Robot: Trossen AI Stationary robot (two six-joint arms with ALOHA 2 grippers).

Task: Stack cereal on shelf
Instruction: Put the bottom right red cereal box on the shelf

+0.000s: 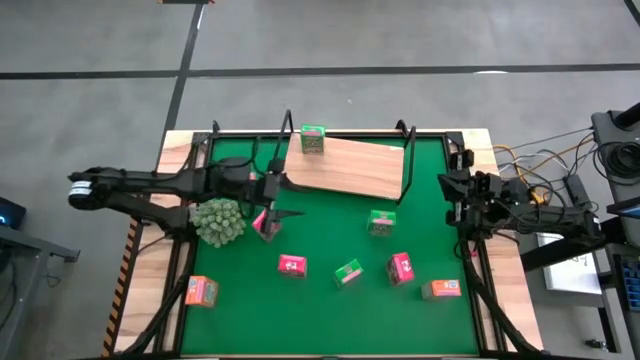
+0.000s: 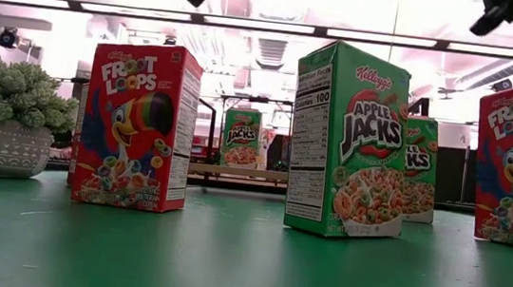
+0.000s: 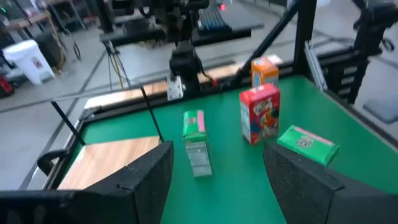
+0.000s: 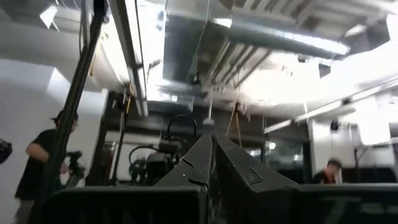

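In the high view, the shelf (image 1: 350,168), a light wooden board with black wire uprights, lies at the mat's far side, and one green cereal box (image 1: 313,138) stands on its far left corner. Several more boxes rest on the mat: green (image 1: 381,222), green (image 1: 348,272), pink-red (image 1: 292,265), pink-red (image 1: 400,268), pink-red, orange (image 1: 441,289), orange (image 1: 201,291). My left gripper (image 1: 275,200) hangs open above the mat beside the shelf's left end, over a pink-red box (image 1: 265,223). It is empty in the left wrist view (image 3: 217,180). My right gripper (image 4: 211,149) is shut and waits at the table's right edge.
A grey-green spiky ball plant (image 1: 219,221) sits on the mat just left of my left gripper. The shelf's wire uprights (image 1: 405,152) rise at both ends. Cables and gear lie beyond the table's right edge. People stand in the room behind.
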